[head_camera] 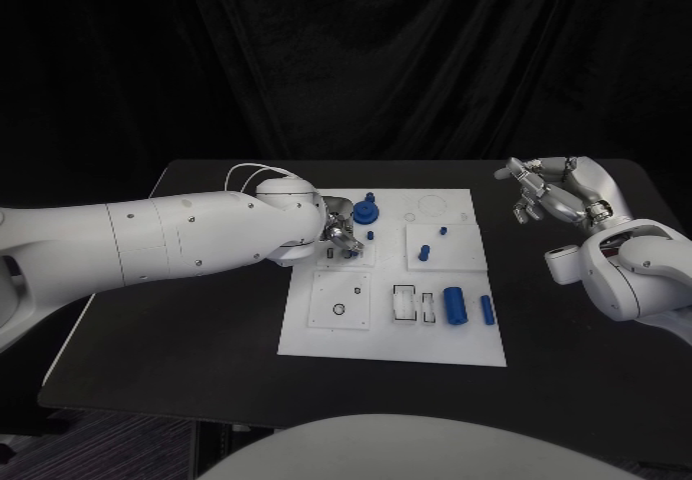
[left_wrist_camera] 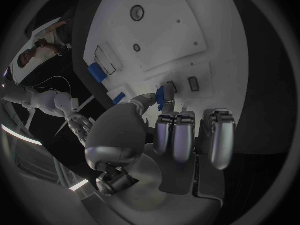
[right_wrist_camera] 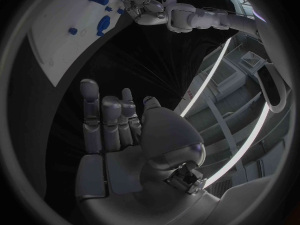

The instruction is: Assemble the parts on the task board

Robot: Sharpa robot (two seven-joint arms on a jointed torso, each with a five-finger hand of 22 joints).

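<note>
Head view shows my left robot hand (head_camera: pixel 339 232) pinching a small blue part (left_wrist_camera: pixel 160 94) over the task board (head_camera: pixel 392 342). My right robot hand (head_camera: pixel 560 190) hovers beside the board above the tabletop (head_camera: pixel 173 330), fingers apart, holding nothing.

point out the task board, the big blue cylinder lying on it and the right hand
task board (head_camera: pixel 389 345): head view, bare near edge of the white plate
big blue cylinder (head_camera: pixel 454 304): head view, middle of its side
right hand (head_camera: pixel 560 190): head view, middle of the hand

The left arm reaches in from the left, its left hand (head_camera: pixel 338 228) lowered with fingers curled, pinching something small. The right hand (head_camera: pixel 560 190) hovers far right, fingers loosely spread, empty.
</note>
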